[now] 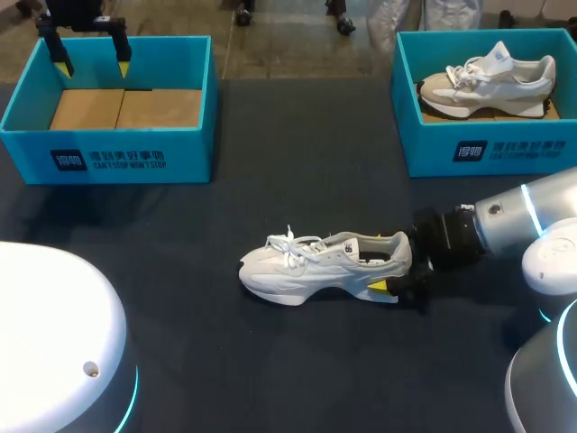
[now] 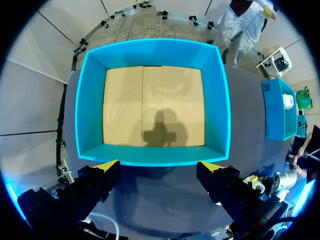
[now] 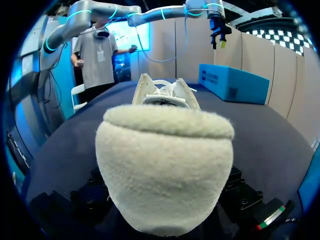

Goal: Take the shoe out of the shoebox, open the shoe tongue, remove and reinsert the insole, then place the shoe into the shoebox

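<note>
Right gripper (image 1: 399, 269): closed on the heel of the white shoe (image 1: 320, 266). From overhead, one yellow fingertip (image 1: 383, 288) lies against the near side of the sole at the heel. The other finger is hidden behind the shoe. In the right wrist view the fleecy heel (image 3: 165, 170) fills the space between the dark finger bodies, which press it from both sides. The yellow tips themselves do not show there.

Shoe: it stands upright on its sole at the middle of the dark table (image 1: 180, 234), outside both boxes. The toe points to 9 o'clock and the heel to 3 o'clock. The laces are loose over the tongue.

Left gripper (image 1: 93, 63): it hangs above the left shoebox (image 1: 108, 158) at 10 o'clock on the table. The fingers are spread wide with nothing between them and nothing touched. In the left wrist view the two yellow tips (image 2: 106, 165) frame the near wall of that box (image 2: 90, 100). Its brown cardboard floor (image 2: 155, 105) carries only the gripper's shadow.

Right shoebox (image 1: 487, 149): it stands at 2 o'clock and holds a second shoe (image 1: 487, 83), beige and white, toe to 9 o'clock.
</note>
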`<state>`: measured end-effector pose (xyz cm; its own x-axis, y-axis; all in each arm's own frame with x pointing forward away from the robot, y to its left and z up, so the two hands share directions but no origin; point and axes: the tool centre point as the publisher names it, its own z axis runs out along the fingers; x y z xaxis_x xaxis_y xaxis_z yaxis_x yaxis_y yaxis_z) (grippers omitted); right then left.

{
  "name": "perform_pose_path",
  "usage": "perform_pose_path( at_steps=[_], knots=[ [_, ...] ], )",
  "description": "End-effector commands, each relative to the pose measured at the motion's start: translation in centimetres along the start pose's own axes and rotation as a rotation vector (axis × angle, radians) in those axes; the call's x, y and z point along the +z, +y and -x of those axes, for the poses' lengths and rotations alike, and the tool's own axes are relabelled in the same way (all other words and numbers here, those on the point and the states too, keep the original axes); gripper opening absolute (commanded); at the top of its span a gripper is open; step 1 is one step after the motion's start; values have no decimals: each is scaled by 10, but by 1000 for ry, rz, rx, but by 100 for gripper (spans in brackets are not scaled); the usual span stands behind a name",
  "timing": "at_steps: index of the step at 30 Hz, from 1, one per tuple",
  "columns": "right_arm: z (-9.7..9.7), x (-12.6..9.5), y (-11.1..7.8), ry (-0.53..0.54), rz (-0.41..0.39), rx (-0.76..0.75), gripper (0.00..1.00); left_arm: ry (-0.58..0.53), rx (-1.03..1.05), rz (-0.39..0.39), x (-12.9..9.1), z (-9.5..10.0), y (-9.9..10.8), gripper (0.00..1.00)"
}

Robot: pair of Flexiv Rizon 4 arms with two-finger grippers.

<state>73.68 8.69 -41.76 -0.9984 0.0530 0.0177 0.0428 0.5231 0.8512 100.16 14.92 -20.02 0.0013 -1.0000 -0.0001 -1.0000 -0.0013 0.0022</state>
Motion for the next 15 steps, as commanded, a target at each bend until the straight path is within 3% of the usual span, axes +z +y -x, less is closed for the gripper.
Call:
perform_pose_path(
  at_steps=[1, 11, 15],
  knots=[
    [-1, 8, -1, -3, -2, 0, 0, 0, 0, -1, 0, 0, 1, 100],
    [-1, 8, -1, -3, -2, 0, 0, 0, 0, -1, 0, 0, 1, 100],
    [-1, 8, -1, -3, -2, 0, 0, 3, 8, -6, 4, -18, 26, 100]
  ],
)
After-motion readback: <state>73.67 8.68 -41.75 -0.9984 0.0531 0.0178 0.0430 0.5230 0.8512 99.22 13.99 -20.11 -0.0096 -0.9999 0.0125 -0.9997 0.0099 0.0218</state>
